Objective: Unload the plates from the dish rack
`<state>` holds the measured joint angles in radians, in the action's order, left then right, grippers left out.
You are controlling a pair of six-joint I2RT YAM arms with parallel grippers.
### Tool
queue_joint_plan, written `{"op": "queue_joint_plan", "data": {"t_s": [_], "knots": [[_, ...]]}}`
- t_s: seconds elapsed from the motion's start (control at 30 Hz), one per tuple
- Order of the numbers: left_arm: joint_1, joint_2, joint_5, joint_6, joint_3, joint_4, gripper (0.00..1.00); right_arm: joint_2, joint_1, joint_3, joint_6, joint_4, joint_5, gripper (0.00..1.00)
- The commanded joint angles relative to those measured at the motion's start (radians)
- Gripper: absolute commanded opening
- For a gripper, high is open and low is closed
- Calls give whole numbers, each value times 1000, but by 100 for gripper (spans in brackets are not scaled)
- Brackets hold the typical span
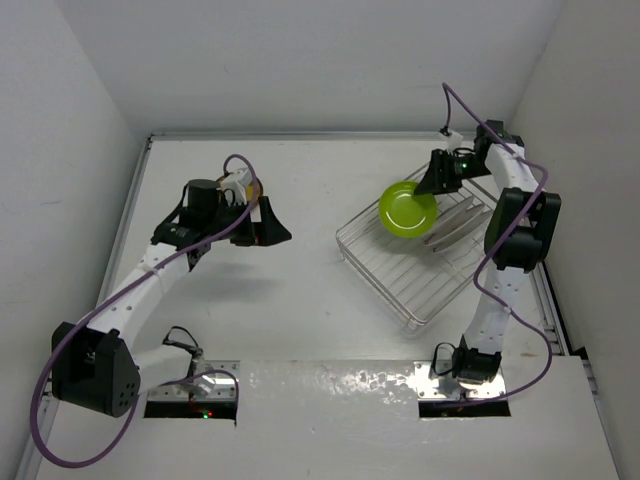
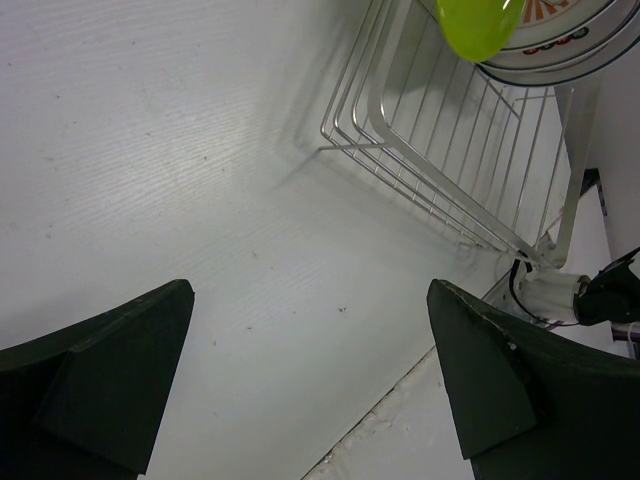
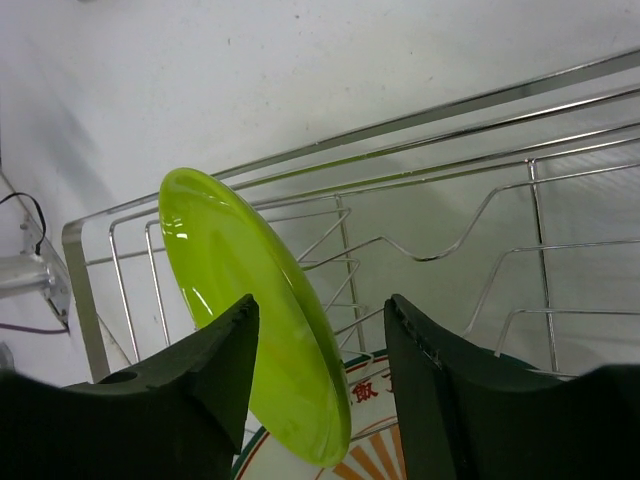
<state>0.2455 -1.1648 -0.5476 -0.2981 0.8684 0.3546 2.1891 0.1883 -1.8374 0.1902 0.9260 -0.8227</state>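
Observation:
The wire dish rack (image 1: 400, 280) stands right of centre. A lime green plate (image 1: 406, 208) stands on edge at its far end. My right gripper (image 1: 435, 182) is open, and its fingers straddle the plate's rim. In the right wrist view the left finger lies close against the plate (image 3: 250, 320) and the right finger stands apart from it. Below the gripper (image 3: 322, 300), a white plate with an orange pattern (image 3: 365, 425) leans in the rack (image 3: 450, 130). My left gripper (image 1: 278, 232) is open and empty over bare table, left of the rack (image 2: 430, 150).
More pale plates (image 1: 458, 225) lean in the rack's right side. A brownish round edge (image 1: 256, 188) shows behind my left wrist. White walls enclose the table on the left, back and right. The arm bases sit at the near edge.

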Motion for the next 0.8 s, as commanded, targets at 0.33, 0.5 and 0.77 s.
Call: {"op": "queue_joint_plan", "data": {"t_s": [0.33, 0.5, 0.77], "knots": [[-3, 1, -21, -6, 7, -42, 100, -20, 5, 20, 60, 17, -47, 0], [-3, -1, -21, -7, 11, -45, 100, -49, 10, 3, -10, -16, -10, 0], [-3, 1, -29, -44, 83, -37, 100, -175, 10, -137, -346, -121, 86, 0]]}}
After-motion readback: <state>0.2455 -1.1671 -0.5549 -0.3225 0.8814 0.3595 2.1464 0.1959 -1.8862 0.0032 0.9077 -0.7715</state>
